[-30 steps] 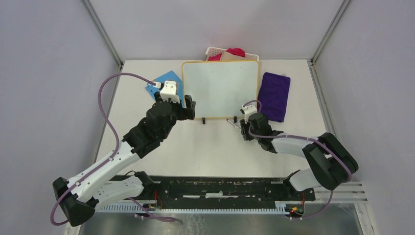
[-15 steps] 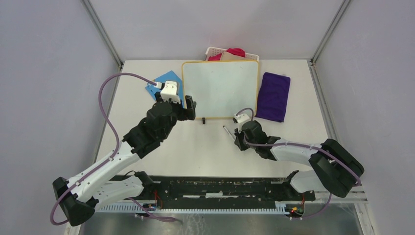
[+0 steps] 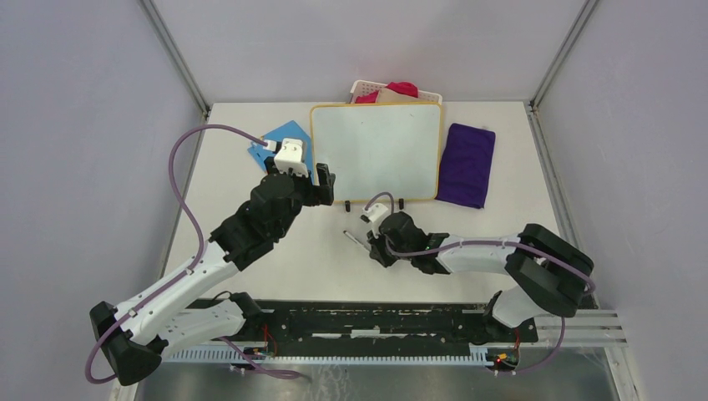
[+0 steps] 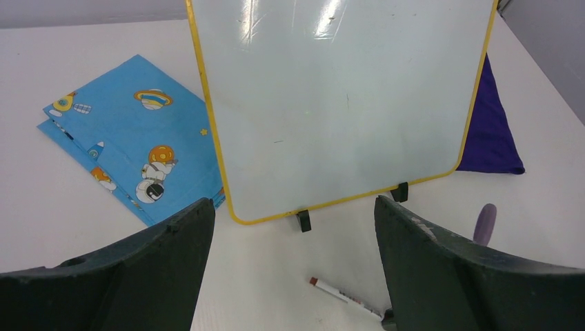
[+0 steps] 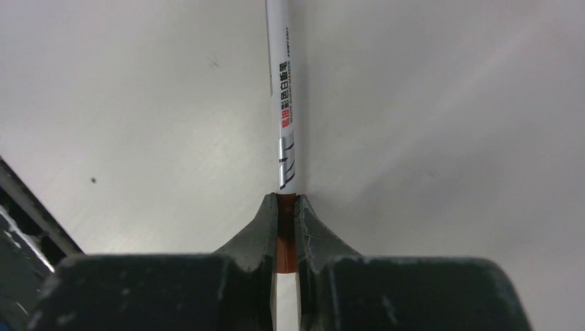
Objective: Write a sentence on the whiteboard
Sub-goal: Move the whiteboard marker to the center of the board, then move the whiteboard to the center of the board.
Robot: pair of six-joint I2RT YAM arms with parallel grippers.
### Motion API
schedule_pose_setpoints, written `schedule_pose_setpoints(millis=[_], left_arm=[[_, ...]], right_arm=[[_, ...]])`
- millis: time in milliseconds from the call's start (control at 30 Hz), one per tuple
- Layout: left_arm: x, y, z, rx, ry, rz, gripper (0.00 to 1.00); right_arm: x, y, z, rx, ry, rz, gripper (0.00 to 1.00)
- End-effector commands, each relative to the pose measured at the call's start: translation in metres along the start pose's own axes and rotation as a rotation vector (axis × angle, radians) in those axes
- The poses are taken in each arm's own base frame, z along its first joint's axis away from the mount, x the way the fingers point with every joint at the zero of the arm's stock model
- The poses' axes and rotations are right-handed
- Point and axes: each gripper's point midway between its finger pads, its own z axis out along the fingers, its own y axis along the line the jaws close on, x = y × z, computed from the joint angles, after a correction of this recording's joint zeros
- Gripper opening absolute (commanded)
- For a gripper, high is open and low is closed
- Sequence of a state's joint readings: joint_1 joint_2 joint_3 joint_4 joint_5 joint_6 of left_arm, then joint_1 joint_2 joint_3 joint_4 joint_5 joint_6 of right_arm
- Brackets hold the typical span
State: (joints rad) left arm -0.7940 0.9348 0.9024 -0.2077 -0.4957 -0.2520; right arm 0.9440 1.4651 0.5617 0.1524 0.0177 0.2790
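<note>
The whiteboard [image 3: 376,150] [image 4: 345,103] stands tilted at the back centre on small black feet, framed in yellow. Its face is bare white, and no sentence is in view. In front of the board, my right gripper [image 3: 373,248] [image 5: 287,203] is shut on the dark-red end of a white marker [image 3: 355,240] [image 5: 283,103] [image 4: 341,294]. The marker points away to the left, low over the table. My left gripper [image 3: 324,185] [image 4: 293,207] hangs open and holds nothing, just in front of the board's lower left corner.
A blue astronaut-print card [image 3: 280,138] [image 4: 131,138] lies left of the board. A folded purple cloth [image 3: 467,163] [image 4: 490,131] lies to its right. A white basket [image 3: 363,86] with red items sits behind the board. Grey walls enclose the table.
My right gripper closed on the marker near the board's right foot. It then moved left and nearer with the marker. The left arm has not moved.
</note>
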Motion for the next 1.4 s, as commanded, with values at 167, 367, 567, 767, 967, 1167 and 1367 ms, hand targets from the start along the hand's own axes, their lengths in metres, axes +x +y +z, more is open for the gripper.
schedule_pose_setpoints(millis=[167, 367, 567, 767, 967, 1167, 1367], left_arm=[[-0.014, 0.006, -0.004, -0.029, -0.056, 0.020, 0.91], [-0.015, 0.004, -0.004, -0.018, -0.058, 0.016, 0.91], [-0.015, 0.005, -0.005, -0.020, -0.059, 0.014, 0.91], [-0.016, 0.005, -0.005, -0.020, -0.062, 0.011, 0.91], [-0.016, 0.006, -0.005, -0.026, -0.061, 0.016, 0.91], [-0.014, 0.006, -0.004, -0.030, -0.057, 0.022, 0.91], [-0.013, 0.007, -0.003, -0.035, -0.056, 0.025, 0.91]], right_arm=[[-0.047, 0.031, 0.027, -0.050, -0.087, 0.023, 0.02], [-0.052, 0.023, 0.017, -0.002, -0.102, 0.026, 0.50], [-0.073, -0.019, -0.002, 0.194, -0.173, 0.058, 0.61], [-0.083, -0.086, -0.015, 0.358, -0.231, 0.213, 0.62], [-0.081, -0.116, -0.004, 0.424, -0.205, 0.276, 0.62], [-0.074, -0.133, 0.008, 0.463, -0.196, 0.316, 0.62], [-0.079, -0.143, 0.016, 0.482, -0.205, 0.325, 0.61]])
